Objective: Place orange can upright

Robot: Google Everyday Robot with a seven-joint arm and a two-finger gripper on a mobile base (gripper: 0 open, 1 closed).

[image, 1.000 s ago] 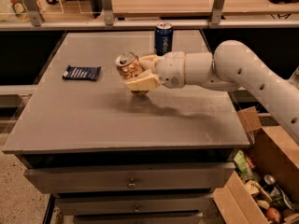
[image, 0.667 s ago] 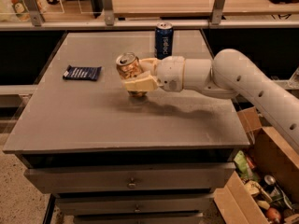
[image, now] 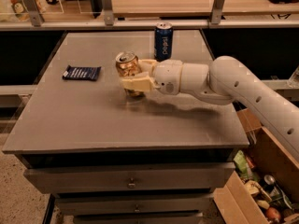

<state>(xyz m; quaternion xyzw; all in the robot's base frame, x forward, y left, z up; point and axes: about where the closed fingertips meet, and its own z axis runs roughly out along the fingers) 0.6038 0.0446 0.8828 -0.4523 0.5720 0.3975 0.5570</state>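
Observation:
The orange can (image: 127, 68) stands nearly upright near the middle of the grey table (image: 93, 120), its silver pull-tab end facing up and its base at or just above the surface. My gripper (image: 134, 75) reaches in from the right and is opening around the can, one cream finger (image: 136, 84) across its front and the other behind it. The white arm (image: 224, 85) stretches off to the right.
A dark blue can (image: 163, 41) stands upright behind the gripper near the table's back edge. A flat dark blue snack packet (image: 82, 73) lies at the left. A cardboard box of clutter (image: 261, 195) sits on the floor at the right. Drawers run below the tabletop.
The gripper and the can have barely moved, but the can stands straighter than before.

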